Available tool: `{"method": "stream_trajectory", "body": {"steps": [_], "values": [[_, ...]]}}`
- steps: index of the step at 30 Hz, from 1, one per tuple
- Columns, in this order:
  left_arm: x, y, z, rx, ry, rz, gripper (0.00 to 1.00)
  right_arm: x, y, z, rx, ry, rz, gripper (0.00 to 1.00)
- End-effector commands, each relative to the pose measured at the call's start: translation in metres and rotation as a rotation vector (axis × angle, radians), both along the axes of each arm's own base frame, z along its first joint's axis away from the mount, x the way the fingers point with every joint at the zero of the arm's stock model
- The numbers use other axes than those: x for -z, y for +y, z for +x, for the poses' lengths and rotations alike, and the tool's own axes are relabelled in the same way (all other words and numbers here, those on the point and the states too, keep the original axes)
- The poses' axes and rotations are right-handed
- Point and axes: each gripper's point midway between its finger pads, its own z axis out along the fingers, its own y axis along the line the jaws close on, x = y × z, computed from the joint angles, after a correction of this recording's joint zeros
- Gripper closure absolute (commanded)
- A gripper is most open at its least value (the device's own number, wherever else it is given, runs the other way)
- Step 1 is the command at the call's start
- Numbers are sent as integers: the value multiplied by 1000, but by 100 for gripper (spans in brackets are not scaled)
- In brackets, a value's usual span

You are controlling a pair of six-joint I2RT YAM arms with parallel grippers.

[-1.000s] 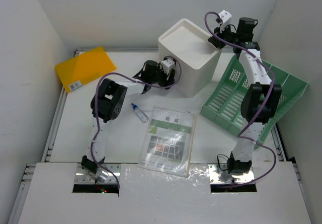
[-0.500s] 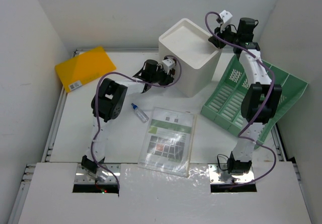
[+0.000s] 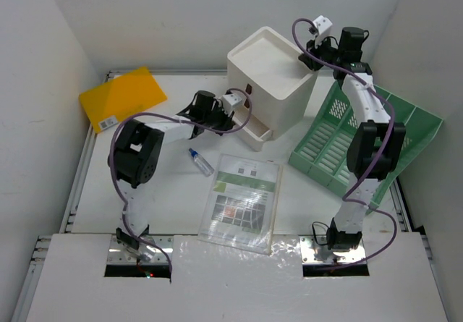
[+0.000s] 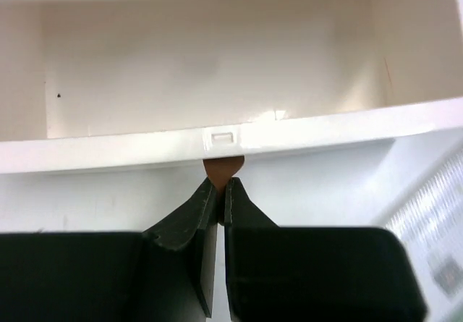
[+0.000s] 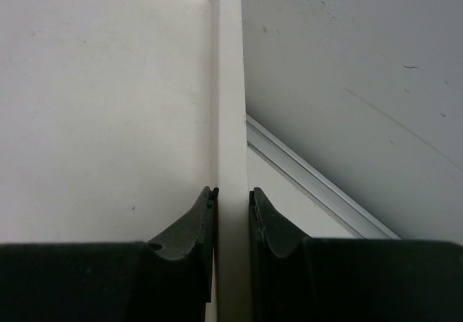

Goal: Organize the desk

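The worktop (image 3: pixel 181 192) is the wide white surface with thin grey rails that fills the overhead view and carries everything else. Nearest the arm bases, at about 6 o'clock from its middle, lies a printed sheet in a clear sleeve (image 3: pixel 242 202), flat and slightly askew. Just beyond its far left corner, at about 9 o'clock from centre, a small clear dropper bottle with a blue cap (image 3: pixel 201 161) lies on its side, apart from the sheet.

Farther in, the left arm reaches toward 1 o'clock to a drawer (image 3: pixel 255 135) that stands partly out at the foot of the white drawer box (image 3: pixel 271 79). The left jaws are clenched on the small brown tab (image 4: pixel 223 168) under the drawer's front rim, and the drawer behind it looks bare inside.

At 3 o'clock a green slotted plastic tray (image 3: pixel 362 137) leans tilted against the right side. At 10 o'clock a yellow folder (image 3: pixel 123 98) with a barcode label rests by the far left corner.

Farthest, at 1 o'clock, the right jaws are closed around the thin upright rim (image 5: pixel 230 119) of the box's top, one finger (image 5: pixel 192 228) on each side of it.
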Motion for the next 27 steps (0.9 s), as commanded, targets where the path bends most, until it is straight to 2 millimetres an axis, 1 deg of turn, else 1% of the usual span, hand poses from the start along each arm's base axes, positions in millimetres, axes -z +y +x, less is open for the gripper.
{"method": "stream_trajectory", "body": {"steps": [1,2,3,4,5,6,7,8,9,10,11,12,13,14,15,16,17,18,19,20,21,22,23,24,26,27], "values": [[-61,12,-14,59,-119,-16,100,73,21,-26,-33,236,-35,100],[-54,15,-26,75,-83,-2,100,72,20,-26,-32,234,-41,100],[-56,15,-32,95,-76,-7,100,70,20,-26,-34,234,-50,100],[-65,15,-35,101,-92,-15,100,70,19,-27,-34,237,-52,100],[-61,18,-44,110,-61,-5,100,68,20,-27,-40,231,-55,100],[-63,18,-45,117,-61,-6,100,69,20,-27,-44,236,-55,100],[-65,17,-45,122,-62,-5,96,69,20,-28,-43,241,-53,100],[-69,17,-45,127,-55,0,73,69,20,-29,-42,246,-51,100],[-70,17,-45,127,-45,3,59,70,19,-29,-33,254,-45,100],[-70,16,-43,126,-35,8,49,68,20,-29,-32,253,-45,100],[-73,18,-42,113,-23,18,27,66,20,-29,-31,255,-43,93],[-74,20,-42,103,-13,26,16,66,20,-31,-34,267,-41,85],[-77,21,-43,93,-7,31,12,66,20,-32,-32,272,-40,76],[-77,25,-48,88,15,43,3,63,21,-32,-35,272,-36,60],[-87,28,-49,77,-2,46,2,58,21,-32,-29,268,-31,52],[-88,34,-53,60,5,63,0,50,19,-32,-11,262,-26,41],[-95,37,-55,48,-4,67,0,46,17,-30,6,253,-27,37],[-112,44,-55,10,-30,83,1,32,11,-26,60,229,-23,28],[-123,47,-58,9,-39,80,0,26,4,-22,99,206,-41,28],[-133,55,-55,-29,-61,107,0,16,-3,-19,172,200,-15,22],[-152,62,-56,-53,-96,117,0,1,-12,-12,244,154,-6,20],[-161,72,-61,-68,-100,154,1,-10,-34,-7,384,124,-17,19],[-181,83,-54,-114,-150,183,0,-33,-41,-11,467,96,49,17],[-201,97,-55,-140,-198,202,0,-49,-48,-11,519,63,82,17],[-223,125,-55,-216,-228,210,0,-73,-45,-19,573,59,212,17],[-244,160,-54,-328,-245,157,0,-94,-41,-31,567,46,255,20]]}}
